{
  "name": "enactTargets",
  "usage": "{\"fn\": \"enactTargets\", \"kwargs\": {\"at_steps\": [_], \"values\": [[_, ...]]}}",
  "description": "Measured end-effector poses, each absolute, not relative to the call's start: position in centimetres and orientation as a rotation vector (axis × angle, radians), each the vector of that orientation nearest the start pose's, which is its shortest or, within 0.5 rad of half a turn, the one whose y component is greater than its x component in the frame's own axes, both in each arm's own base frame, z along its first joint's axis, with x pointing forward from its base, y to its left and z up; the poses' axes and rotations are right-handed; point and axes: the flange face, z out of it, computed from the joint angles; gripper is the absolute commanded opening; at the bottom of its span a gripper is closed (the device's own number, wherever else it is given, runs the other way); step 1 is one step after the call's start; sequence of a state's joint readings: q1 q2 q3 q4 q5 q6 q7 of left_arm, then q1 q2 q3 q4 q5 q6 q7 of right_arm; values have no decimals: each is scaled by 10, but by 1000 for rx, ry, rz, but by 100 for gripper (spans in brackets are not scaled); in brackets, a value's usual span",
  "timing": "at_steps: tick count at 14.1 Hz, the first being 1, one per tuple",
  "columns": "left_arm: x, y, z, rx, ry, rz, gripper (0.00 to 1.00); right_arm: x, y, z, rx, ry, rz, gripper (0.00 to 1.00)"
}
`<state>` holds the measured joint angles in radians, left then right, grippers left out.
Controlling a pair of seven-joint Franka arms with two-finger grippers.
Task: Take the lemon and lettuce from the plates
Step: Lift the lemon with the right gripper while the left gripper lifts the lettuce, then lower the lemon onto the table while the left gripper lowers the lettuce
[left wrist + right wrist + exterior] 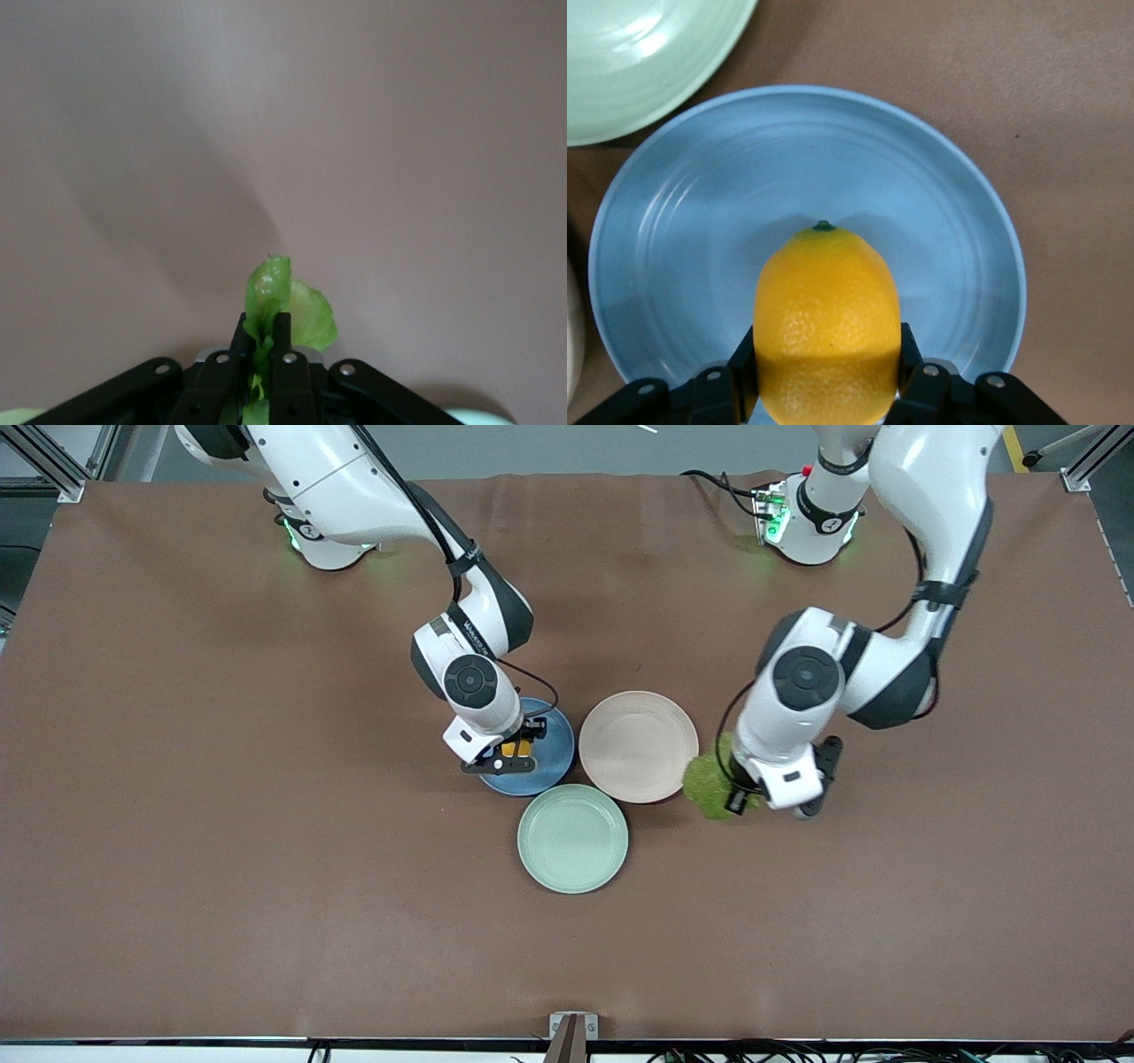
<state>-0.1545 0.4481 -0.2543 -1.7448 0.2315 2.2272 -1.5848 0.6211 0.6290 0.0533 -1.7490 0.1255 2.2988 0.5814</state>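
Here the right gripper (824,390) clamps the lemon (827,323) over the blue plate (939,221); the left gripper (263,359) pinches the lettuce (279,305) above the table (266,868).

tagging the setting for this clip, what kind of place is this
Probably a robotics lab bench, not a kitchen: two Franka arms bolted to a brown-covered table, aluminium framing at the corners, and cables along the edge. The right gripper holds a lemon; the left gripper holds lettuce.
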Motion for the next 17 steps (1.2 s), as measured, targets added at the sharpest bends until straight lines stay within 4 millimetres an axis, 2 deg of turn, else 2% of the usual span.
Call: {"fn": "enactTargets", "kwargs": {"at_steps": [2, 3, 5, 7, 9, 10, 12, 14, 15, 16, 17], "values": [[630, -195, 319, -2701, -1558, -124, 1, 521, 404, 222, -3086, 24, 207, 27], [633, -175, 313, -2699, -1542, -108, 1, 528, 394, 240, -3092, 45, 222, 27], [639, -140, 296, -2685, -1529, -67, 1, 546, 358, 296, -3100, 114, 255, 27], [641, -118, 275, -2675, -1518, -21, 2, 564, 295, 355, -3119, 150, 291, 27], [643, -99, 257, -2672, -1507, 15, 3, 581, 214, 394, -3112, 122, 324, 27], [645, -89, 249, -2670, -1512, 26, 4, 591, 170, 401, -3105, 90, 326, 27], [647, -71, 235, -2675, -1521, 37, 10, 606, 81, 394, -3104, 19, 321, 27], [649, -59, 223, -2683, -1520, 47, 31, 614, 0, 376, -3093, -30, 279, 28], [648, -57, 219, -2687, -1515, 53, 53, 614, -29, 360, -3089, -35, 256, 28], [648, -56, 216, -2689, -1510, 58, 94, 611, -48, 341, -3095, -30, 234, 28], [648, -56, 216, -2689, -1510, 58, 100, 607, -59, 320, -3104, -20, 214, 28]]}}
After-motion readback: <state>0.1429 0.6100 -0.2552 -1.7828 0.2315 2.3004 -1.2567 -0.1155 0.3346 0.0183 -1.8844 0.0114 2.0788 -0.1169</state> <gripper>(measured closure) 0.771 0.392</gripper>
